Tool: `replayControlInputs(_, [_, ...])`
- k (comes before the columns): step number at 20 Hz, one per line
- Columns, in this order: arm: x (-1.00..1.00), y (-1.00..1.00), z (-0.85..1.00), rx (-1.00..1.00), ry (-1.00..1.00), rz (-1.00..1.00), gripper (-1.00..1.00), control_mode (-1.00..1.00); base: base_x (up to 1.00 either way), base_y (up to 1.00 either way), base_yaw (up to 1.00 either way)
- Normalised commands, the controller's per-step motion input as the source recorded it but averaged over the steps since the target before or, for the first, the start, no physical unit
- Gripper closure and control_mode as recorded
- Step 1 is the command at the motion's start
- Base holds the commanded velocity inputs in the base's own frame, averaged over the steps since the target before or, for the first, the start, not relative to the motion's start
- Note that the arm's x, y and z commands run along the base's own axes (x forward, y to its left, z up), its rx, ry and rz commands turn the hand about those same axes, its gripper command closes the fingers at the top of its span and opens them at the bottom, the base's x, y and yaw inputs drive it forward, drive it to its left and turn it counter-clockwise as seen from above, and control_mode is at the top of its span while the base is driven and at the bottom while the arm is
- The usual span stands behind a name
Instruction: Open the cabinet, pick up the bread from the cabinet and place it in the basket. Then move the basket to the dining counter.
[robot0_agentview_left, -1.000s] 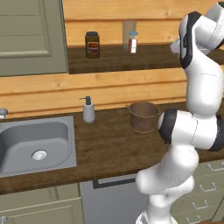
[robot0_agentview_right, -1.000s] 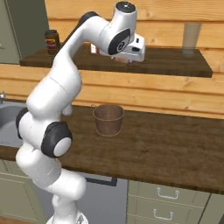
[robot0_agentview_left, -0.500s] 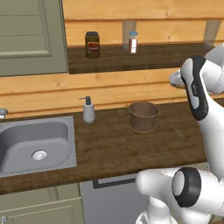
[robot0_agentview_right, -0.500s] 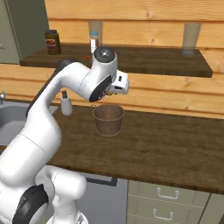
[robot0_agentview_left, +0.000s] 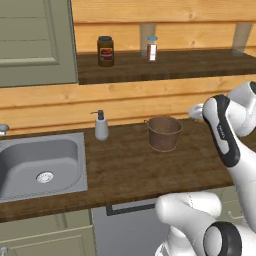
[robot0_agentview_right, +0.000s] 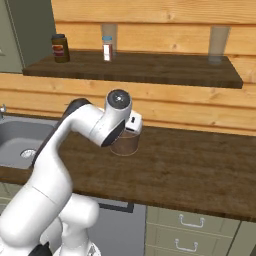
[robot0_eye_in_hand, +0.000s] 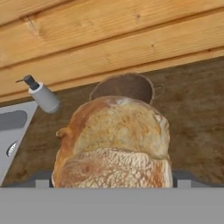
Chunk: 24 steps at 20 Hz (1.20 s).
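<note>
Holding the bread (robot0_eye_in_hand: 114, 144), the gripper (robot0_eye_in_hand: 113, 183) is pointing out over the dark worktop (robot0_agentview_left: 130, 170). Seen from the hand, the bread is sitting right at the front of the gripper, big and close, and it is covering the finger tips. Its crust is looking tan and rough.

The basket (robot0_eye_in_hand: 124, 86) is standing on the worktop just past the bread, close to the wood wall. From the hand, the top of the bread is hiding the near part of the basket. The basket (robot0_agentview_left: 164, 132) is standing upright, and its inside is looking dark. From the right, the arm is hiding the top of the basket (robot0_agentview_right: 126, 144).

A soap bottle (robot0_agentview_left: 101, 125) is standing beside the steel sink (robot0_agentview_left: 40, 162), to the left of the basket. Up on the shelf (robot0_agentview_left: 165, 65), a dark jar (robot0_agentview_left: 105, 51) and a small shaker (robot0_agentview_left: 152, 48) are standing well apart from the basket. A grey-green cabinet door (robot0_agentview_left: 32, 42) is hanging at the left of the shelf.
</note>
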Motion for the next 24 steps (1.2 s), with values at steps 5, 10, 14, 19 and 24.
replayControlInputs(5, [0.78, 0.05, -0.26, 0.0, 0.0, -0.01, 1.0, -1.0, 0.0, 0.0, 0.0])
replayControlInputs(10, [0.65, 0.09, -0.36, 0.0, 0.03, -0.02, 1.0, -1.0, 0.0, 0.0, 0.0])
replayControlInputs(14, [0.3, 0.29, -0.55, 0.0, 0.0, -0.01, 1.0, -1.0, 0.0, 0.0, 0.0])
replayControlInputs(19, [0.37, 0.32, -0.4, 0.0, -0.01, -0.02, 1.0, -1.0, 0.0, 0.0, 0.0])
replayControlInputs(24, [0.95, 0.02, -0.05, 0.0, 0.04, -0.03, 1.0, -1.0, 0.0, 0.0, 0.0])
